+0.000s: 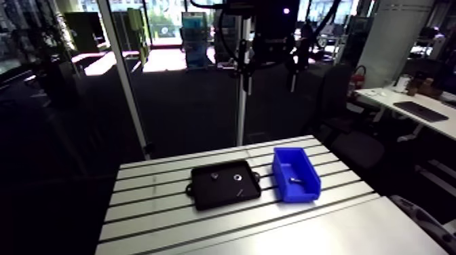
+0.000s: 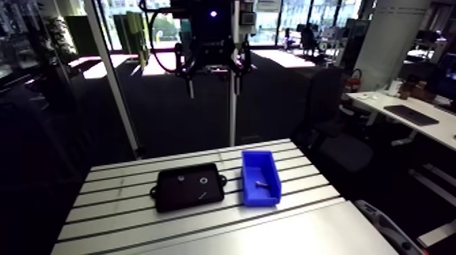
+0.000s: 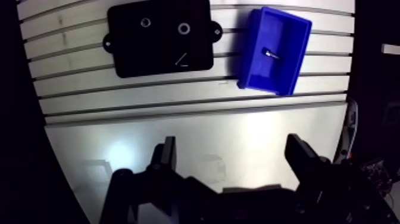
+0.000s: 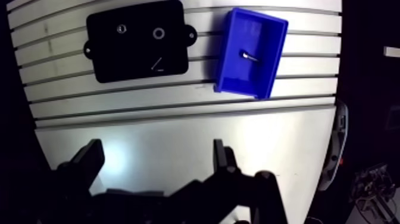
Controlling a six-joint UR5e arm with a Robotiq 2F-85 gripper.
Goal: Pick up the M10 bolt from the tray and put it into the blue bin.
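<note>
In the arm view the gripper (image 1: pixel 269 83) hangs high over the slotted aluminium table (image 1: pixel 156 217); on the table lies a flat black tray (image 1: pixel 218 194) with rounded ears, and just beside it at its 3 o'clock stands a rectangular blue bin (image 1: pixel 298 194). In the wrist view the two dark fingers (image 3: pixel 168 156) stand wide apart with nothing between them. The tray is ahead at 11 o'clock (two small metal rings (image 3: pixel 184 28) and a thin pin (image 3: pixel 182 59) lie on it), and the bin is at 1 o'clock, with the short shiny M10 bolt (image 3: pixel 271 53) on its floor.
</note>
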